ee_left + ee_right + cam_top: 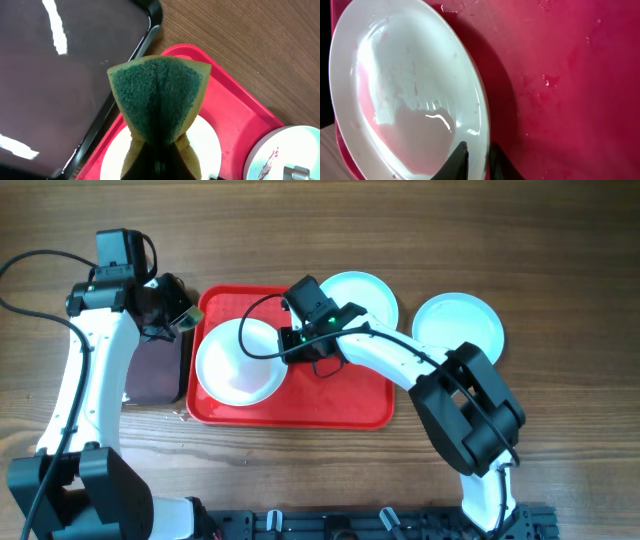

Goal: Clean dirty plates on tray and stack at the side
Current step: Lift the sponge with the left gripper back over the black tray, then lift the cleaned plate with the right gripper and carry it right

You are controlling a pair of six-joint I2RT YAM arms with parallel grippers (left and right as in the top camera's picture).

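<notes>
Overhead shows three plates (240,365) (365,290) (458,325); left fingers (180,318) clench sponge (160,95), right fingers (288,348) straddle one's rim.

The tabletop (560,240) is brown wood with the grain running left to right. A red tray (330,405) lies at its middle. A narrow black tray (150,375) lies just beside the red tray's left rim, its long side running near to far. A far plate (372,288) sits at the red tray's far right corner; whether its edge rests on the rim cannot be told. A right plate (458,325) lies flat on the wood just right of it, apart from the red tray.
</notes>
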